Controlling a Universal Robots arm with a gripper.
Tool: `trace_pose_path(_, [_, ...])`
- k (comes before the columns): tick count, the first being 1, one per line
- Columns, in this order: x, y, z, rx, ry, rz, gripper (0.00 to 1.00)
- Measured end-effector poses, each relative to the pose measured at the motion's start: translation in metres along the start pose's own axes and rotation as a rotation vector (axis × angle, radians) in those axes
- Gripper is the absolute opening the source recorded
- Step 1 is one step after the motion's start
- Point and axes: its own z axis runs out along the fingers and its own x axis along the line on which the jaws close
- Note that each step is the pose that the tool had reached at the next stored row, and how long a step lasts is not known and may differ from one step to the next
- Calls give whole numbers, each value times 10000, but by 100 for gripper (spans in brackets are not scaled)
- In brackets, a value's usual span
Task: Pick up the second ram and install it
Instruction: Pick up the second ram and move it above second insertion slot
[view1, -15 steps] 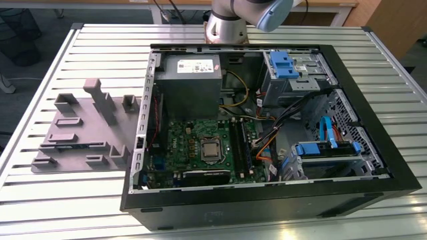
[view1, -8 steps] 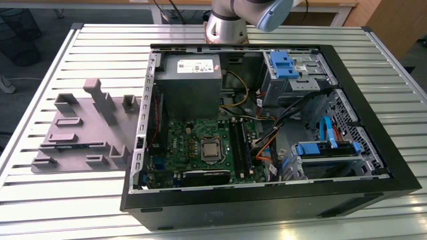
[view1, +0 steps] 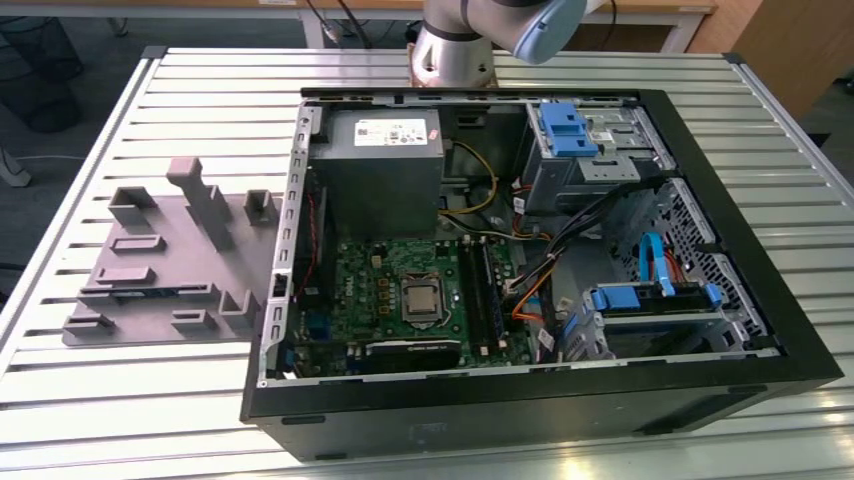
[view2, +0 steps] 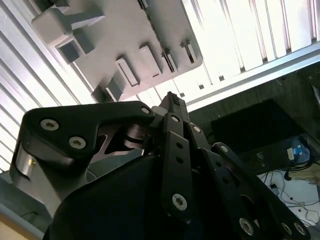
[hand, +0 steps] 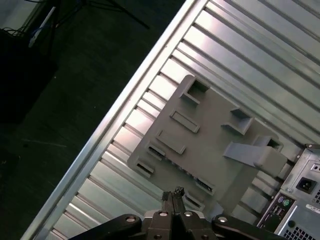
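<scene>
- My pincer (hand: 172, 194) hangs pinched shut and empty above the grey holder (view1: 158, 266).
- The ram stick (view1: 147, 291) looks light, stiff and fragile; I'd grip its long edges.

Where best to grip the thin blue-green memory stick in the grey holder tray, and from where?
Probably the exposed long upper edge, mid-length, coming from straight above: the thin blue-green memory stick seems to stand on edge in a slot of the grey holder tray.
</scene>
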Motion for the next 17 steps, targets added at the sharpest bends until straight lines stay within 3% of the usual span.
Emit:
trace_pose_path(7, [10, 1, 1, -18, 30, -733, 11])
trace_pose_path(17, [38, -1, 0, -35, 62, -1424, 11])
